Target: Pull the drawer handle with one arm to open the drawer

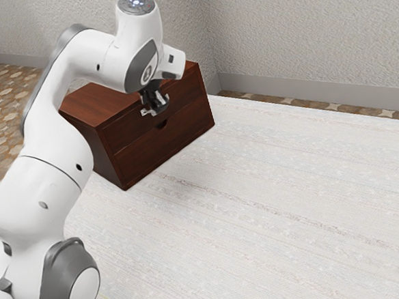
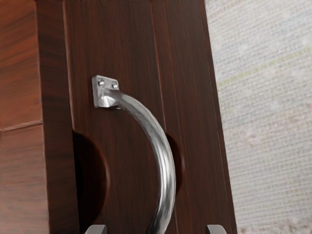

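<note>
My claw is open at the cabinet, upper left of frame. Fingers sit either side of the drawer handle but aren't clamped on it. Top drawer looks shut, flush w/ the front.

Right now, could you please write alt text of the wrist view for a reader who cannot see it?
A curved metal handle, fixed by a small bolted plate to a dark wooden drawer front, arcs toward the hand and passes between the two fingers, which stand apart on either side without touching it. A pale textured table lies beyond.
</note>
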Tool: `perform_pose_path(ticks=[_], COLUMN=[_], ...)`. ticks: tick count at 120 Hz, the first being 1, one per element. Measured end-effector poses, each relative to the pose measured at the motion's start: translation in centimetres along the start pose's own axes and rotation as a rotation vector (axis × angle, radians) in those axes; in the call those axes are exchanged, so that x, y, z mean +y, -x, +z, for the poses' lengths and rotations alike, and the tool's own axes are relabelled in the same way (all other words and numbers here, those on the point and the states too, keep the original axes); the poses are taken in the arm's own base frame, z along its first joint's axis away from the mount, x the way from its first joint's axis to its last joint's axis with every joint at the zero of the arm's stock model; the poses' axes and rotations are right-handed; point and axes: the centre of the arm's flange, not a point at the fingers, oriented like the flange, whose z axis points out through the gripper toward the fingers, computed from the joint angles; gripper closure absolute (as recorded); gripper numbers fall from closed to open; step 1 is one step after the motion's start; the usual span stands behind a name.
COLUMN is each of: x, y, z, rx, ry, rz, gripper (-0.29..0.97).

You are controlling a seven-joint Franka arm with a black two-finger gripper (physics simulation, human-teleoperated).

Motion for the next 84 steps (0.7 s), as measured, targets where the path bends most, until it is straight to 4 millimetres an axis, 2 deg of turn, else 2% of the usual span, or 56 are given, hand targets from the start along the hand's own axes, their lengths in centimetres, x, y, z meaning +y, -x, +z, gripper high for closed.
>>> perform_pose_path(ticks=[14,31,43,60,84], x=[0.2,0.5,1.2,3.5,7.6], y=[-0.3,-0.5,-1.0,-1.8,-3.1], z=[0.1,1.8,2.1,0.0,-2.5], rx=[0.01,0.0,0.002,-0.005,-0.007], ry=[0.0,0.004,0.008,0.043,0.086], rz=[-0.038,-0.076,-0.089,-0.076,-0.046], gripper=[0.52,0.52,0.56,0.67,0.72])
